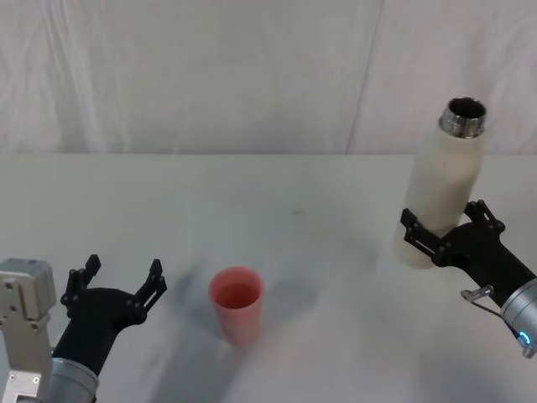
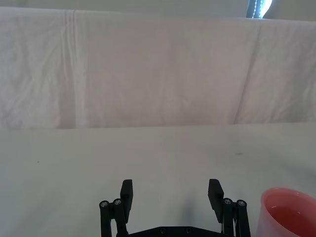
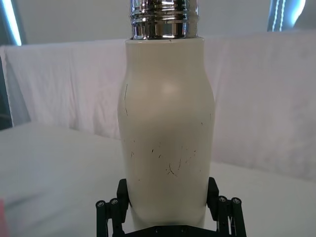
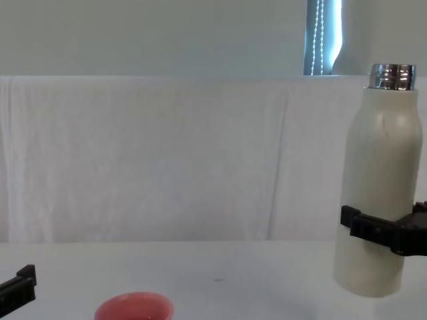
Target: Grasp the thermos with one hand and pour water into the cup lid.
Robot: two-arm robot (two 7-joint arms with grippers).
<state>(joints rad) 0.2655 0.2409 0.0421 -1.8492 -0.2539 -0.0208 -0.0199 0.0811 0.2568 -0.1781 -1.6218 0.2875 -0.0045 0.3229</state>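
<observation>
The thermos [image 1: 440, 189] is a tall cream-white bottle with a matte skin, soft rounded shoulders and a bright chrome threaded neck, its mouth open and dark inside; up close in the right wrist view its body [image 3: 168, 148] carries a scatter of fine dark scuffs. It stands over on the robot's right side of the white table [image 1: 319, 252], and from the chest view [image 4: 380, 193] it looks upright, long axis running straight up and down with the open neck pointing at the ceiling, though I cannot tell from here whether its base rests on the cloth or sits just above it. The right gripper [image 1: 445, 235], black jaws on a silver-grey wrist, is clamped around the lower part of the bottle, one jaw on each side and pressed against the wall. The cup lid [image 1: 237, 302] is a small pink-red round cup, sitting open side up near the middle of the table, well apart from the bottle and to its left. The left gripper [image 1: 117, 285] hovers low beside the cup on the robot's left, its fingers [image 2: 127, 192] spread wide with nothing between them, and the cup's rim [image 2: 289, 212] shows just beside it in the left wrist view.
</observation>
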